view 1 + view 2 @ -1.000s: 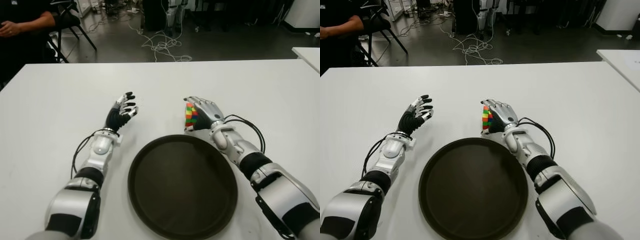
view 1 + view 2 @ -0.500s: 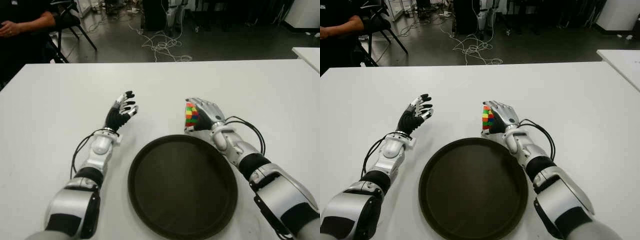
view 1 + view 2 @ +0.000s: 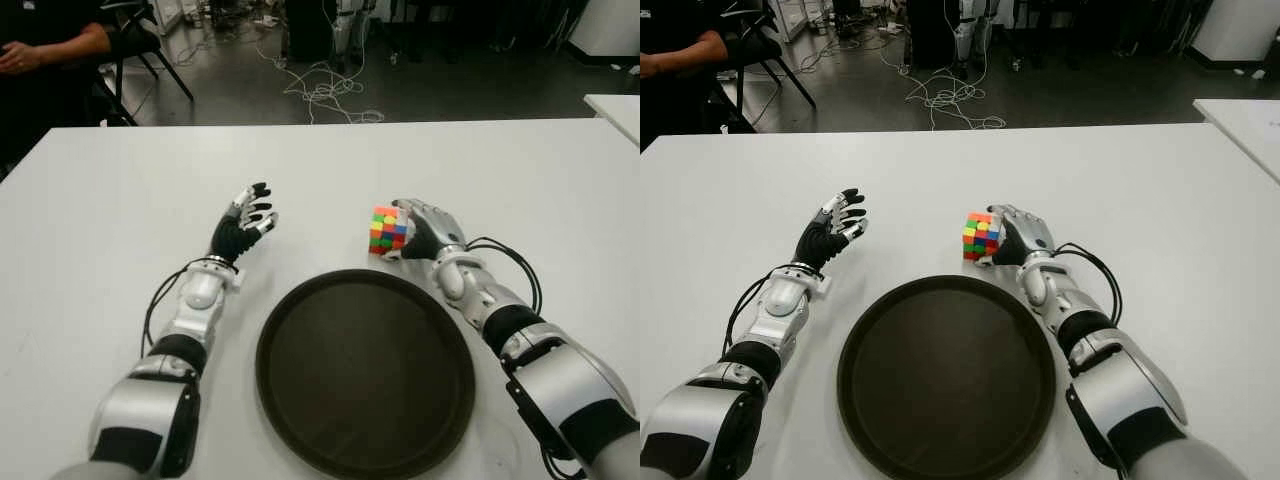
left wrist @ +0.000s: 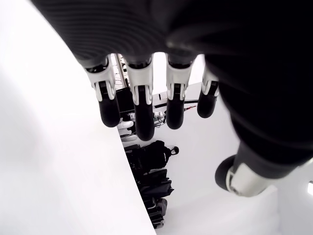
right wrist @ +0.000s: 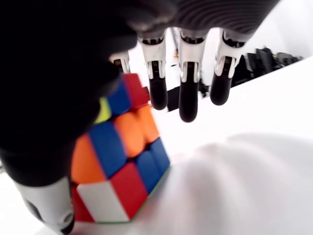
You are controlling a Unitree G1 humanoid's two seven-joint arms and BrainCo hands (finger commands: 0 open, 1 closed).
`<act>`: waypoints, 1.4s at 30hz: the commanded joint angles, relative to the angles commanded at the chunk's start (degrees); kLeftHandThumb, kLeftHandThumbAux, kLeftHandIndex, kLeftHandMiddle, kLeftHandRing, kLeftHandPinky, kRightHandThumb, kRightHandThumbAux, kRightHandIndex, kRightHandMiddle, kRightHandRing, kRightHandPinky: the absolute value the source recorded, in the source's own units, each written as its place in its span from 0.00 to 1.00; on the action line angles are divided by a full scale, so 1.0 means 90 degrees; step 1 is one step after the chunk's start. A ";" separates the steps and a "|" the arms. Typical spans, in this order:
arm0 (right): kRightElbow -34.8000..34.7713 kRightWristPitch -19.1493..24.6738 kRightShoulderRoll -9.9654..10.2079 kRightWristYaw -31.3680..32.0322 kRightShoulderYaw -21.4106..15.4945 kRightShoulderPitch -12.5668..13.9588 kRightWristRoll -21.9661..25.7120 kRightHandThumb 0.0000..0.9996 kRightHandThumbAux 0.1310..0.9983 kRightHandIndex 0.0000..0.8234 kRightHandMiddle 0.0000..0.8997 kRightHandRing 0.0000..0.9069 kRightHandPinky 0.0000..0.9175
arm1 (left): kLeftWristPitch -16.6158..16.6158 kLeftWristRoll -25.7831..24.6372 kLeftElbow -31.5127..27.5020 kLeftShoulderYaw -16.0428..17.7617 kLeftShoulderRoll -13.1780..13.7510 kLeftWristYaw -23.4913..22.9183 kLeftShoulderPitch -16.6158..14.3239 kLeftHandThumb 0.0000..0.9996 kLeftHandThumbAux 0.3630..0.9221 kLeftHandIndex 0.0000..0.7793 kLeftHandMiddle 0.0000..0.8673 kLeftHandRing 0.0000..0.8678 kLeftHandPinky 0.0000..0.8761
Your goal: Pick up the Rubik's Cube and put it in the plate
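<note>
My right hand (image 3: 428, 232) is loosening, fingers (image 5: 188, 93) spread beside the Rubik's Cube (image 3: 388, 230), which is sitting on the desk (image 3: 120, 200) just beyond the plate (image 3: 365, 372), while my left hand (image 3: 243, 222) is hovering open left of the plate.

No readable text or labels.
</note>
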 joint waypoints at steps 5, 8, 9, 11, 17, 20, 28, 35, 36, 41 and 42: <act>0.0039 -0.0087 -0.0011 0.0165 -0.0082 -0.0008 0.0090 0.00 0.67 0.26 0.26 0.25 0.19 | 0.0026 0.0000 -0.0009 -0.0001 -0.0006 -0.0005 0.0002 0.06 0.58 0.14 0.19 0.20 0.19; 0.0082 -0.0108 -0.0020 0.0251 -0.0105 -0.0014 0.0142 0.00 0.65 0.26 0.27 0.25 0.19 | 0.0055 0.0016 -0.0012 -0.0013 -0.0006 0.0016 -0.0001 0.08 0.58 0.15 0.19 0.20 0.20; 0.0092 -0.0113 -0.0022 0.0266 -0.0107 -0.0015 0.0153 0.00 0.65 0.26 0.27 0.25 0.19 | 0.0059 0.0020 -0.0012 -0.0016 -0.0007 0.0021 -0.0002 0.08 0.58 0.15 0.19 0.20 0.20; 0.0145 -0.0114 -0.0019 0.0307 -0.0115 -0.0011 0.0170 0.00 0.65 0.26 0.26 0.25 0.19 | 0.0082 0.0037 -0.0010 -0.0026 -0.0004 0.0041 -0.0006 0.08 0.57 0.15 0.19 0.20 0.21; 0.0177 -0.0164 -0.0046 0.0376 -0.0121 -0.0007 0.0164 0.00 0.65 0.27 0.25 0.23 0.16 | 0.0129 0.0069 -0.0003 -0.0051 0.0001 0.0074 -0.0016 0.08 0.56 0.15 0.19 0.20 0.20; 0.0180 -0.0213 -0.0064 0.0395 -0.0107 -0.0010 0.0149 0.00 0.67 0.30 0.26 0.25 0.19 | 0.0139 0.0089 -0.0001 -0.0067 0.0004 0.0096 -0.0019 0.07 0.53 0.14 0.19 0.20 0.19; 0.0199 -0.0278 -0.0082 0.0416 -0.0092 -0.0007 0.0129 0.00 0.70 0.32 0.28 0.26 0.20 | 0.0107 0.0114 0.0003 -0.0091 0.0006 0.0125 -0.0024 0.06 0.56 0.14 0.19 0.20 0.20; 0.0237 -0.0289 -0.0080 0.0418 -0.0054 -0.0004 0.0093 0.00 0.68 0.29 0.27 0.27 0.21 | 0.0071 0.0117 0.0015 -0.0094 -0.0002 0.0160 -0.0025 0.06 0.54 0.14 0.19 0.21 0.23; 0.0239 -0.0296 -0.0082 0.0414 -0.0047 -0.0003 0.0087 0.00 0.69 0.29 0.27 0.27 0.21 | 0.0068 0.0117 0.0016 -0.0095 -0.0002 0.0162 -0.0024 0.06 0.54 0.15 0.19 0.21 0.23; 0.0238 -0.0323 -0.0084 0.0397 -0.0025 -0.0002 0.0062 0.00 0.69 0.28 0.26 0.26 0.21 | 0.0050 0.0103 0.0017 -0.0087 -0.0010 0.0140 -0.0023 0.05 0.57 0.15 0.19 0.21 0.22; 0.0236 -0.0327 -0.0083 0.0395 -0.0023 -0.0001 0.0058 0.00 0.69 0.28 0.26 0.26 0.21 | 0.0050 0.0096 0.0018 -0.0082 -0.0012 0.0132 -0.0023 0.05 0.57 0.15 0.19 0.21 0.22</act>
